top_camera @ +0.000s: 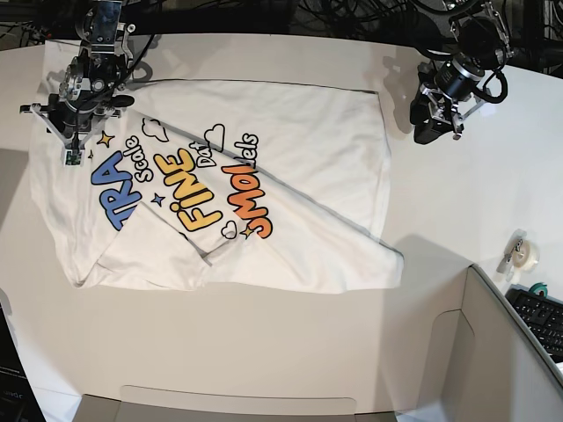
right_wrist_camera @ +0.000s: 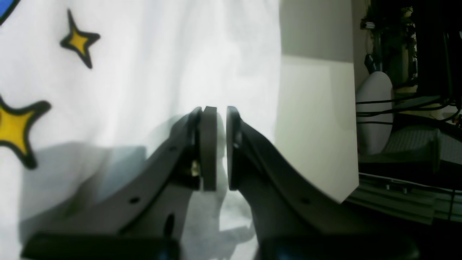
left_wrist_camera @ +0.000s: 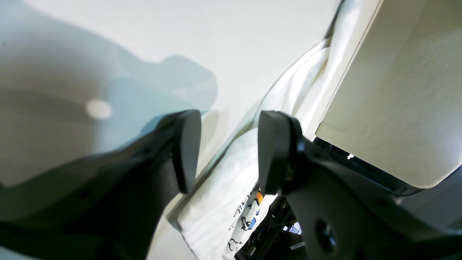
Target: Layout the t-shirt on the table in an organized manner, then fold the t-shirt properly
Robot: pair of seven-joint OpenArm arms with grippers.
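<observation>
1. Left gripper (top_camera: 433,123) hangs at the table's (top_camera: 457,211) 2 o'clock, fingers (left_wrist_camera: 187,148) part open, holding nothing.
2. Right gripper (right_wrist_camera: 221,144), fingers narrowed to a slit, sits over the t-shirt (top_camera: 264,176) at 10 o'clock.
3. T-shirt lies print up, centre-left.

- Base view is evenly bright and sharp; the arms throw soft shadows on the counter (top_camera: 290,352), faintest toward its near edge.
- Left wrist view is overexposed; the left claw (left_wrist_camera: 229,151) is blurred, its bluish shadow beside it.
- Right wrist view glares white on the t-shirt (right_wrist_camera: 162,54); the stars look soft.
</observation>
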